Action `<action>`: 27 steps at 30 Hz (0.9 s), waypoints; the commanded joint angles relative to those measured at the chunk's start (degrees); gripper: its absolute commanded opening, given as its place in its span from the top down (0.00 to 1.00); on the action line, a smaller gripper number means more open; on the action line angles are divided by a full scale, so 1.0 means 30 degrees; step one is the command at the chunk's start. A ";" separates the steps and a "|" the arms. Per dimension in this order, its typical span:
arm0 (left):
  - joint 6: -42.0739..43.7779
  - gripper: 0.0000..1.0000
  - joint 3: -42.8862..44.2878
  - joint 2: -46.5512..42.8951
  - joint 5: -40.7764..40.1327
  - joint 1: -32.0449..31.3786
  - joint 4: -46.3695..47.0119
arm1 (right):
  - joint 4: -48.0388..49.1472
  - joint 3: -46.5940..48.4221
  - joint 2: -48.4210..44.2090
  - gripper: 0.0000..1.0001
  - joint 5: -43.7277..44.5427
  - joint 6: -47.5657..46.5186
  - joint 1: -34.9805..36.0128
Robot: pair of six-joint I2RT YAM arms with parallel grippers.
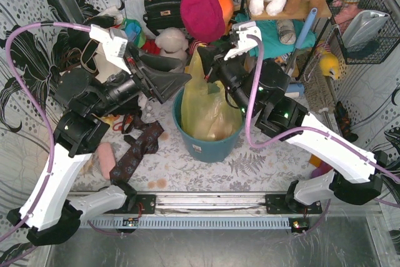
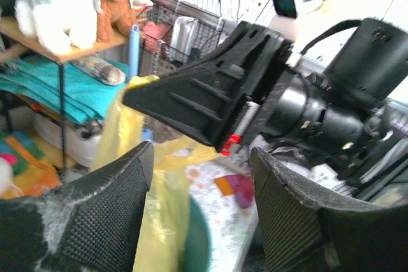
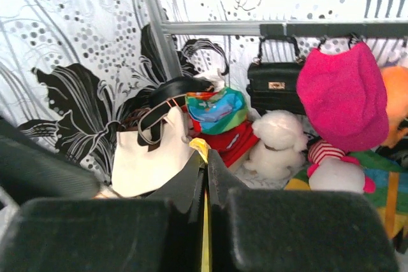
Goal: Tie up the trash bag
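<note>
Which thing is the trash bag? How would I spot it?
Find the teal bucket at the middle of the table. The trash bag stands in it, its top drawn up into the right gripper. Unlike the cream tote and plush toys behind, it is thin, glossy, see-through yellow-green plastic.

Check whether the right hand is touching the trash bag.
Touching. The right wrist view shows a yellow strip of the trash bag pinched inside the shut right hand.

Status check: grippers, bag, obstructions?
Right gripper shut on thin yellow-green plastic trash bag, top corner. Left gripper open beside it, empty. Bag untied, in teal round plastic bucket. Right gripper crowds left's approach.
</note>
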 commanded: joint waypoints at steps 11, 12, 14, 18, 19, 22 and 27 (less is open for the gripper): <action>-0.9684 0.34 -0.4962 -0.0878 -0.3129 -0.0966 0.4615 | -0.1777 0.1525 0.0793 1.00 -0.0286 0.3879 -0.1554; -1.0037 0.34 -0.5345 -0.0962 -0.3588 -0.1190 0.4939 | -0.2107 0.1565 0.0761 1.00 -0.0466 0.4447 -0.1853; -1.0661 0.33 -0.6072 -0.1064 -0.4334 -0.1531 0.5824 | -0.2493 0.1469 0.0716 1.00 -0.1031 0.5706 -0.2439; -1.1256 0.33 -0.6384 -0.1065 -0.5901 -0.2467 0.6446 | -0.2354 0.0905 0.0531 1.00 -0.2136 0.7381 -0.3187; -1.1305 0.33 -0.6354 -0.1091 -0.6348 -0.2681 0.6428 | -0.2330 0.0777 0.0509 1.00 -0.2294 0.7665 -0.3324; -1.1340 0.33 -0.6277 -0.1314 -0.7718 -0.3148 0.6336 | -0.2281 0.0355 0.0400 1.00 -0.2645 0.8480 -0.3856; -1.1105 0.33 -0.5895 -0.1302 -0.9738 -0.3625 0.5779 | -0.1690 -0.0756 0.0024 1.00 -0.3171 0.9259 -0.4474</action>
